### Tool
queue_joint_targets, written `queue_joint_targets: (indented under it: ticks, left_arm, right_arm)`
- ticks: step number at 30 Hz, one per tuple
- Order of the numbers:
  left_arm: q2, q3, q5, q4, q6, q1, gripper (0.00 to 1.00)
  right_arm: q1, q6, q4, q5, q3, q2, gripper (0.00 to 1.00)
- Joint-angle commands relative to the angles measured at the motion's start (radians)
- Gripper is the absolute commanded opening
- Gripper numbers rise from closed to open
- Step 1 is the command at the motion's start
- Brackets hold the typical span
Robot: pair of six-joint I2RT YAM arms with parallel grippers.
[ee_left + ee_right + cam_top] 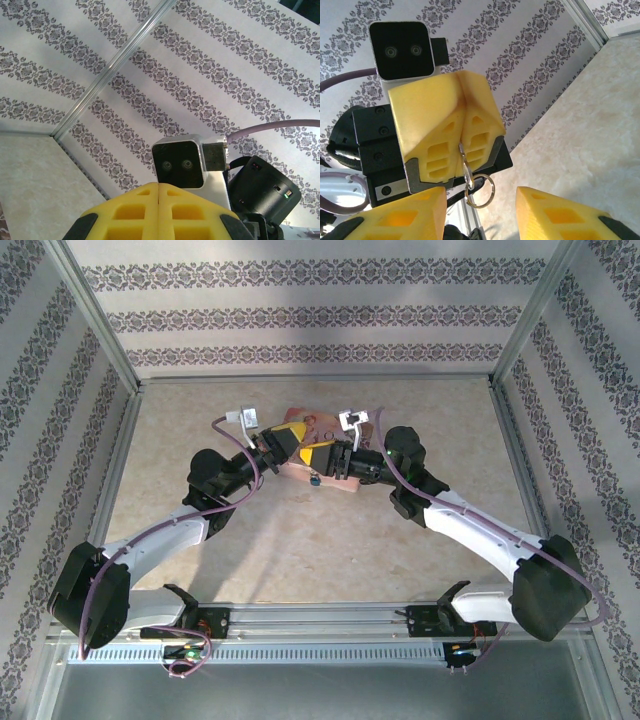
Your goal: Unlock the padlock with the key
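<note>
In the right wrist view the silvery key [465, 161] sticks out from between the left gripper's [461, 131] shut yellow fingers, and its ring [481, 190] hangs below. My right gripper [480, 194] is open, with one finger on each side of the ring and touching neither it nor the key. From above, the left gripper [298, 446] and right gripper [336, 459] meet tip to tip over the pink box [345, 489]. The tiny blue padlock [314, 480] lies just below them. In the left wrist view the left gripper [158, 186] has its pads pressed together, and the key is hidden there.
The right arm's wrist camera [178, 163] sits close in front of the left fingers. Patterned walls and metal frame posts [512, 348] enclose the beige table [330, 550]. Purple cables [240, 455] loop beside both wrists.
</note>
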Motion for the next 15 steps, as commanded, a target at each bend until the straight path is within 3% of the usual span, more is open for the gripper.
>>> queue_joint_targets:
  ticks: [1,15]
  left_arm:
    - [0.009,0.030,0.021,0.068,-0.017,-0.007,0.00]
    - [0.012,0.019,0.016,0.079,-0.019,-0.007,0.00]
  right_arm:
    - [0.010,0.003,0.045,-0.023,0.035,0.011,0.36]
    - [0.014,0.015,0.064,-0.030,0.052,0.022,0.23]
